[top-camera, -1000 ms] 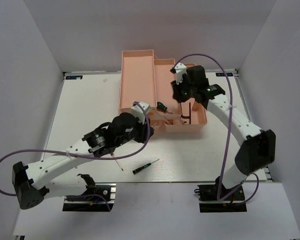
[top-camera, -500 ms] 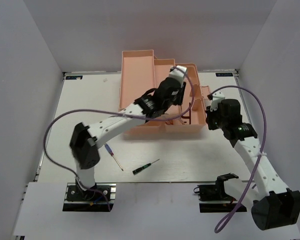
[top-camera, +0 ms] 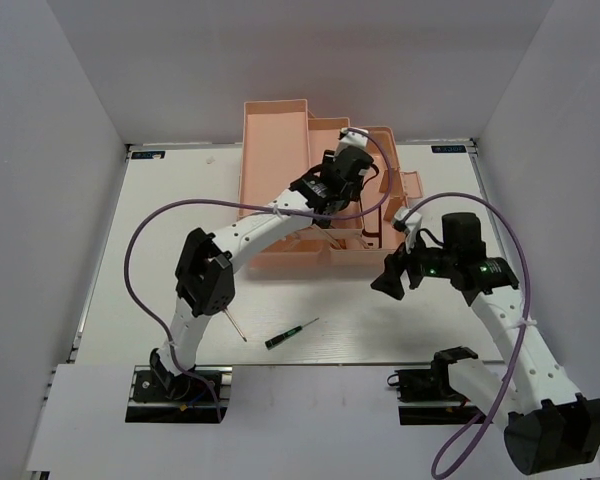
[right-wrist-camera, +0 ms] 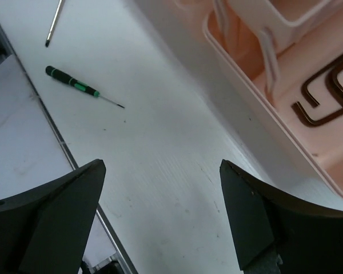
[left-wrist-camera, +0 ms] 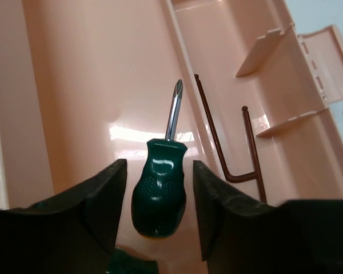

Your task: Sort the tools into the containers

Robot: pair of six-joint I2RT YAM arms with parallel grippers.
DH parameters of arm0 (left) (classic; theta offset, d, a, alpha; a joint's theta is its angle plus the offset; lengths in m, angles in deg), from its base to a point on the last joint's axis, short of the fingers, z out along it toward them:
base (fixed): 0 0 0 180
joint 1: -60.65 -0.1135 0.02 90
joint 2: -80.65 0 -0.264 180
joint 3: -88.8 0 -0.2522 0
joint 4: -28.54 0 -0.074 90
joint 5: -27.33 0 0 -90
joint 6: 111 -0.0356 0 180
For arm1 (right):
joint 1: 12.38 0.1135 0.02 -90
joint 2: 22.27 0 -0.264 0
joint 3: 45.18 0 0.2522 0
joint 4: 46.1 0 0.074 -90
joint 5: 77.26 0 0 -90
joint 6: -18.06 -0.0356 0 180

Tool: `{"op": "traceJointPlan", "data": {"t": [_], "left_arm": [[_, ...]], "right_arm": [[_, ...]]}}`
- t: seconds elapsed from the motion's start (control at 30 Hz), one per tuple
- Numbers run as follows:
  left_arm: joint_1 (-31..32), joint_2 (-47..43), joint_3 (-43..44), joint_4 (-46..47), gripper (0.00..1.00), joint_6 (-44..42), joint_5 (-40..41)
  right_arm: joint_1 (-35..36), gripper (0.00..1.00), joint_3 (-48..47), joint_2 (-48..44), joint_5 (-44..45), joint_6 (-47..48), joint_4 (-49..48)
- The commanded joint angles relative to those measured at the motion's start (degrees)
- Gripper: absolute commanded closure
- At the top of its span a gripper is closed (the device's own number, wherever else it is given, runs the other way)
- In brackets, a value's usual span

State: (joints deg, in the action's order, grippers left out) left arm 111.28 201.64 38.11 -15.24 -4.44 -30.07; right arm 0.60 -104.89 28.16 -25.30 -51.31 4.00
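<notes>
At the left wrist view's lower centre, the half-open left gripper (left-wrist-camera: 159, 169) straddles the green screwdriver (left-wrist-camera: 159, 194), probably light, stiff and slick, best pinched mid-handle; the right gripper (right-wrist-camera: 160, 171) gapes empty.

Left arm (top-camera: 260, 228) lies across the toolbox (top-camera: 276, 150) opening.

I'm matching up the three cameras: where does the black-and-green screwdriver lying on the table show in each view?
Top external: black-and-green screwdriver, lower centre, on the white table.
Left wrist: not in it.
Right wrist: upper left.
Shared landmark: the pink toolbox.
</notes>
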Motion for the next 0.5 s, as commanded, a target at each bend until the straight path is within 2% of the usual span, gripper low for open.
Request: {"op": "traceJointPlan", "data": {"t": [0.0, 0.13, 0.27, 0.3, 0.33, 0.37, 0.4, 0.43, 0.47], "left_arm": [[-0.5, -4.0, 3.4, -1.4, 0.37, -0.1, 0.0], [-0.5, -4.5, 3.5, -1.4, 0.24, -0.8, -2.2], [-0.5, -9.9, 2.8, -1.4, 0.21, -0.8, -1.7], [0.2, -11.1, 2.8, -1.4, 0.22, -1.3, -1.0], [0.2, -12.4, 2.8, -1.4, 0.27, -1.4, -0.4], [0.9, -14.0, 2.1, -2.4, 0.36, -0.7, 0.4], [0.9, -16.0, 0.9, -3.7, 0.51, 0.0, 0.4], [0.9, -21.7, -1.3, -3.7, 0.83, 0.8, 0.4], [0.9, -25.4, -7.8, -4.3, 0.94, 1.8, 1.0]], "right_arm": [[-0.1, 0.12, -2.3, 1.5, -7.7, 2.3, -0.7], [0.3, 0.09, -2.1, 3.4, -15.7, 5.7, -1.3], [1.7, 0.09, -1.0, 5.7, -23.1, 17.2, -0.3], [2.1, 0.09, -0.5, 6.1, -24.4, 22.7, 0.0], [2.5, 0.11, -0.5, 6.9, -24.8, 24.9, 0.8], [4.0, 0.12, -0.7, 8.2, -23.6, 27.1, 1.7], [5.9, 0.12, -0.9, 8.6, -22.9, 31.1, 2.0], [6.7, 0.14, -1.3, 9.8, -22.2, 32.3, 2.1], [9.2, 0.14, -1.5, 10.8, -19.1, 33.8, 2.6]]}}
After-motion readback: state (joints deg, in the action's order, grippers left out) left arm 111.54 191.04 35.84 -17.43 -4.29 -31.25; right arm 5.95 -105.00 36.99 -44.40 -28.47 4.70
